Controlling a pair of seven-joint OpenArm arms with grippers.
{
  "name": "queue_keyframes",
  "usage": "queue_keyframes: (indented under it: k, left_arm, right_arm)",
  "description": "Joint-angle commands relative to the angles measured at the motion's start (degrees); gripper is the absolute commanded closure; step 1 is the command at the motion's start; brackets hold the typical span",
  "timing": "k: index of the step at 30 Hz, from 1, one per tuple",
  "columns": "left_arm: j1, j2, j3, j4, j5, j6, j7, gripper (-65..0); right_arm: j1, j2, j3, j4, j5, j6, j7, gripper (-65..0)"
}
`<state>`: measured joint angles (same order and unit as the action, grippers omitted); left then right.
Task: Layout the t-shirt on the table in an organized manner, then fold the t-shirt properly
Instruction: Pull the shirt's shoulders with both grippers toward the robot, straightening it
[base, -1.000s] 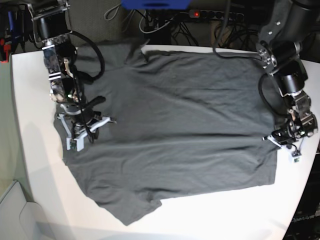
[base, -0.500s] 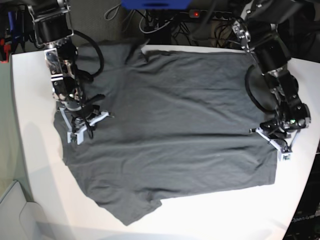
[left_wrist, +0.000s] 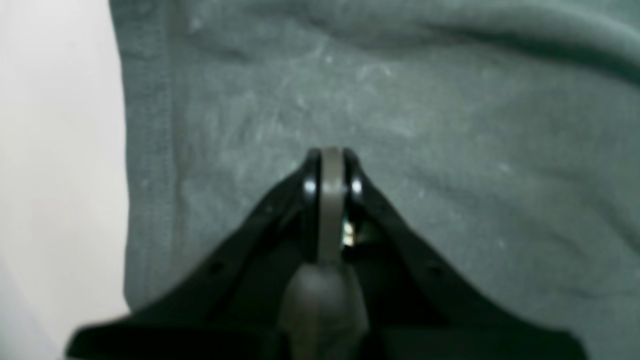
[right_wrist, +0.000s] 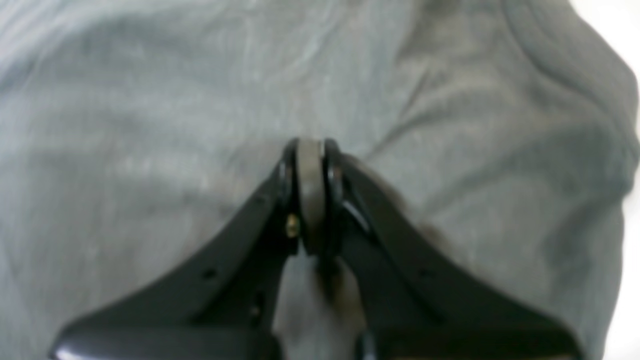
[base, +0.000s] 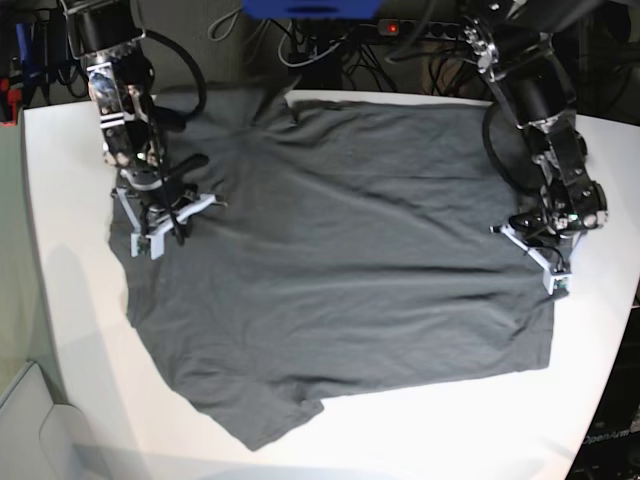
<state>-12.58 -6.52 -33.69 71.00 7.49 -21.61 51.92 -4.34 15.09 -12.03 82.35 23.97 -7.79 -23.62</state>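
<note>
The dark grey t-shirt (base: 350, 250) lies spread flat across the white table (base: 70, 250), with one sleeve (base: 265, 415) pointing to the near edge. My left gripper (base: 522, 243) is shut, low over the shirt's left-hand edge. In the left wrist view its jaws (left_wrist: 330, 155) are closed over the fabric (left_wrist: 450, 150) beside the stitched hem, with bare table (left_wrist: 50, 150) to the left. My right gripper (base: 175, 215) is shut over the shirt's right part. The right wrist view shows its closed tips (right_wrist: 310, 145) above wrinkled cloth (right_wrist: 150, 125). No cloth shows between either pair of fingers.
A power strip (base: 400, 28) with a red light, loose cables and a blue object (base: 310, 8) sit behind the table's far edge. The shirt's far sleeve (base: 225, 105) reaches that edge. Bare table runs along the left side and near edge (base: 430, 440).
Both grippers have slid toward the far side of the table along the shirt's two sides, staying shut. The shirt itself has hardly shifted.
</note>
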Motion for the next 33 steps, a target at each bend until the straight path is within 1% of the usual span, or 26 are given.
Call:
queue_keyframes:
  k: [1,6,11,14,18,21,25,28,33]
  left_arm:
    - [-1.44,-0.55,-0.02,0.60,-0.15,0.11,-0.71,-0.4]
    - [-1.53,-0.64,-0.02,0.60,-0.15,0.11,-2.38,-0.4]
    - [-1.53,-0.90,-0.02,0.51,0.12,0.11,-2.56,-0.4]
    - [-1.44,-1.17,-0.02,0.34,0.29,0.11,-2.65,-0.4]
    - [-1.36,-3.01,-0.02,-2.56,-0.06,0.11,-2.82,-0.4]
    - [-1.36,-3.98,-0.02,-5.73,-0.06,0.11,-5.64,-0.4]
    - [-1.44,-4.07,-0.02,-8.89,0.29,0.11,-9.15,-0.4]
    - [-2.67,-3.98,-0.02,-9.51,0.03,0.37,-10.29,-0.4]
    - [-5.84,-3.54,-0.02,-9.77,0.29,0.46,-9.59,-0.4]
  right_arm:
    - [-0.80,0.16,-0.14,1.30,0.52,-0.34,-3.15,0.0]
    - [-2.56,0.16,-0.14,4.73,0.52,-0.34,-3.33,0.0]
    - [-3.27,0.25,-0.06,5.87,0.52,-0.34,-3.24,0.0]
    - [-3.27,0.16,2.67,5.96,0.52,-0.34,-3.24,0.0]
    - [-2.83,0.07,5.39,7.02,0.52,-0.25,-3.24,0.0]
    - [-3.09,0.16,7.24,9.74,0.52,-0.08,-3.33,0.0]
    - [-3.79,0.25,8.03,13.70,0.52,-0.08,-3.59,0.0]
    - [-5.46,0.25,8.03,15.46,0.52,-0.08,-3.59,0.0]
    - [-7.40,0.25,8.03,16.16,0.52,-0.08,-3.59,0.0]
